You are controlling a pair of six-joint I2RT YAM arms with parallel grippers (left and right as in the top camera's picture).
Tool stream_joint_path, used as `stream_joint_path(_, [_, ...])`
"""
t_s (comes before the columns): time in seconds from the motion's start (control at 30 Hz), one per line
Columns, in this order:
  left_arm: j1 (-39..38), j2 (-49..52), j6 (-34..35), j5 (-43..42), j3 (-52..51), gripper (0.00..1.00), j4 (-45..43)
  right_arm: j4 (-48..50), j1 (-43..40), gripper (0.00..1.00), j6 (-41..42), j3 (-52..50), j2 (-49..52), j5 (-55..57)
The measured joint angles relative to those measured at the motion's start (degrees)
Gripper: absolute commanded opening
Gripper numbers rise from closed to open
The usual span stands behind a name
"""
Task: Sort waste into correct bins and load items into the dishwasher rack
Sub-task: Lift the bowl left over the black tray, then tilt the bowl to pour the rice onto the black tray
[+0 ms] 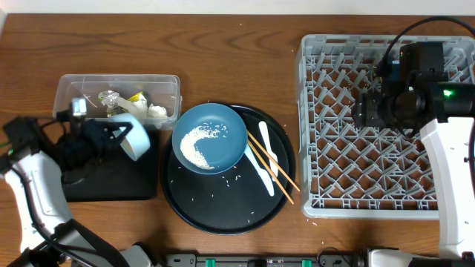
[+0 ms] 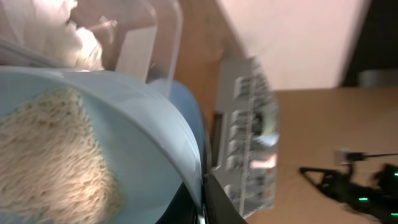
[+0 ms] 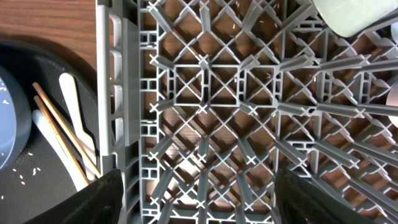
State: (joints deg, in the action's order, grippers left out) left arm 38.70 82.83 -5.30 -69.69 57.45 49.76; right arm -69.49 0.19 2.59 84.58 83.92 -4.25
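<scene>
My left gripper [image 1: 111, 136] is shut on the rim of a pale-blue bowl [image 1: 136, 138], tilted on its side over the black rectangular tray [image 1: 111, 182], just in front of the clear tub [image 1: 169, 83]. In the left wrist view the bowl [image 2: 143, 143] holds a heap of rice, and my finger [image 2: 206, 200] pinches its rim. The tub holds tissue, wrapper scraps and a yellow-green packet [image 1: 136, 96]. The dark-blue bowl [image 1: 226, 148] with rice sits on the round tray. My right gripper [image 3: 199, 199] is open above the dishwasher rack [image 1: 319, 126].
The round black tray [image 1: 223, 211] also carries wooden chopsticks [image 1: 272, 167], a white spoon [image 1: 265, 178] and loose rice grains. A white cup [image 3: 354, 15] stands in the rack [image 3: 205, 93]. The chopsticks [image 3: 59, 127] and the spoon [image 3: 71, 102] lie just left of the rack wall.
</scene>
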Motion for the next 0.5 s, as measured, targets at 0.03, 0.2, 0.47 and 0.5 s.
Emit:
stream_joint_path(0.03, [1.42, 0.00, -0.37, -2.19, -1.16, 0.06, -0.85, 0.02, 0.00, 0.75, 0.00, 0.00, 0.00, 0.13])
stream_joint_path(0.2, [5.51, 0.52, -0.92, -10.64, -3.78, 0.06, -3.52, 0.00, 0.00, 0.75, 0.00, 0.00, 0.00, 0.22])
stream_joint_path(0.47, [6.58, 2.25, -0.96, -17.25, -3.91, 0.06, -5.22, -0.04, 0.00, 0.75, 0.00, 0.00, 0.00, 0.39])
stream_joint_path(0.5, [6.58, 2.27, -0.96, -17.42, -3.91, 0.06, -5.22, -0.04, 0.00, 0.75, 0.00, 0.00, 0.00, 0.39])
